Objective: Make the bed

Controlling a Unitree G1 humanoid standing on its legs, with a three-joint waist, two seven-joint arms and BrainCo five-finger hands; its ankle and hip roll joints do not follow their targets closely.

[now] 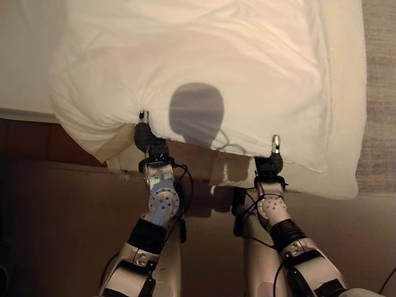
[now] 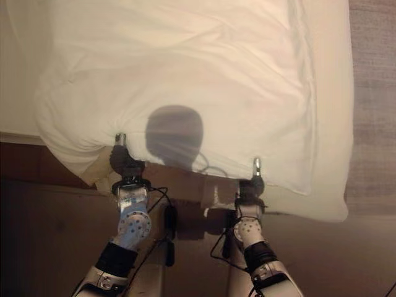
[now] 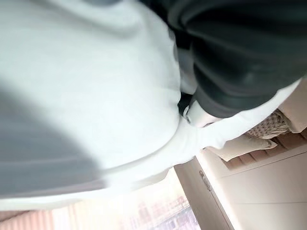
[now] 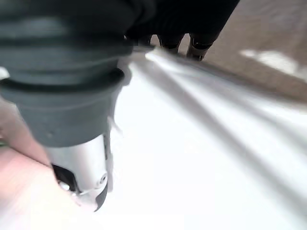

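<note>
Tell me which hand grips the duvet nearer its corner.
The left hand: it pinches the white duvet toward the near left corner, while the right hand is open at the edge.

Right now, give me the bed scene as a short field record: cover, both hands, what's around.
cover: white duvet, bunched and wrinkled, its near edge lifted off the bed
left hand: at the near edge toward the duvet's left corner, thumb over the cloth, pinching it
right hand: at the near edge further right, thumb on top, open, not pinching the cloth
hands relative: apart along the same edge, both at the hem
bed: pale sheet bare along the right side of the duvet
floor: brown, below the lifted edge
</note>
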